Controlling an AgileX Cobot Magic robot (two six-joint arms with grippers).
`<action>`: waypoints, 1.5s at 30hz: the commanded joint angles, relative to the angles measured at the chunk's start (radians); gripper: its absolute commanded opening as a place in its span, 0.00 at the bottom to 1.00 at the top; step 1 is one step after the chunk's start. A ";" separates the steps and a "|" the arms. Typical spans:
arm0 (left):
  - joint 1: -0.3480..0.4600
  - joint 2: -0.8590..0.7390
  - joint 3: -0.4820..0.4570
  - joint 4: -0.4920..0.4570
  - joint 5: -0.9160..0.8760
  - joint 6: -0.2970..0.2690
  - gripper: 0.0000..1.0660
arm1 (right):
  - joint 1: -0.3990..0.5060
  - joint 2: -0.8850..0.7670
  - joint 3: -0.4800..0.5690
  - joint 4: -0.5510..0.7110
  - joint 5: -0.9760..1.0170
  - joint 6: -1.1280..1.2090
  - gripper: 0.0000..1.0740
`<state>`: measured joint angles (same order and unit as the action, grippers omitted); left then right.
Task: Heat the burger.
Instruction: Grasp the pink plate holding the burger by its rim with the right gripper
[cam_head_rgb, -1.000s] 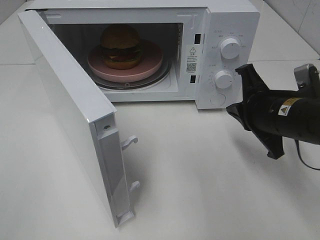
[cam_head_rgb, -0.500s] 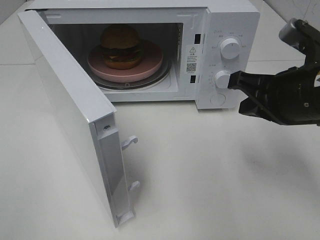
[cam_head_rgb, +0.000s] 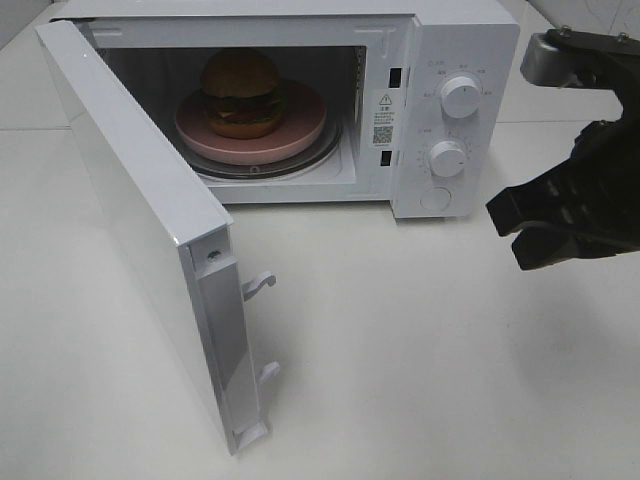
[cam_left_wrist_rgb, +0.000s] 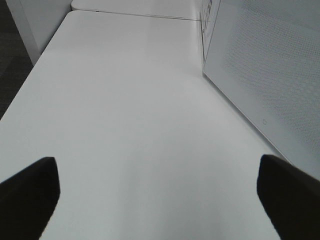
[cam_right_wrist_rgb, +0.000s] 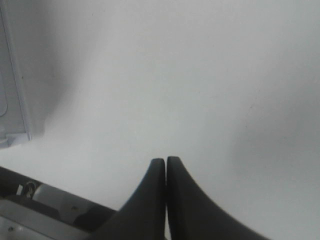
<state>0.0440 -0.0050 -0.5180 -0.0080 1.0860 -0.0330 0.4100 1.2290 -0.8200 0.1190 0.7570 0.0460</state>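
Golden-brown burger on pink plate inside microwave, door hanging wide, right tool pinched together on nothing near the dials, left tool spread wide over worktop

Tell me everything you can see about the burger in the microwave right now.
The burger is small and round, with a smooth golden-brown domed bun on top, a dark patty and thin red and green layers under it, and a bun base. It stands upright and whole, a little left of the middle of a pink plate, deep inside the white microwave, whose door is swung wide open. Only the plate touches it.
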 joint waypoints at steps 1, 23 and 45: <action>0.003 -0.002 0.003 -0.001 -0.017 0.000 0.94 | 0.002 -0.048 -0.035 -0.035 0.111 -0.033 0.07; 0.003 -0.002 0.003 -0.001 -0.017 0.001 0.94 | 0.002 -0.467 -0.026 -0.179 0.381 -0.021 0.86; 0.003 -0.002 0.003 -0.001 -0.017 0.001 0.94 | -0.175 -1.040 0.001 -0.208 0.389 0.040 0.76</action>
<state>0.0440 -0.0050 -0.5180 -0.0080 1.0860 -0.0330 0.2410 0.1980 -0.8180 -0.0870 1.1540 0.0790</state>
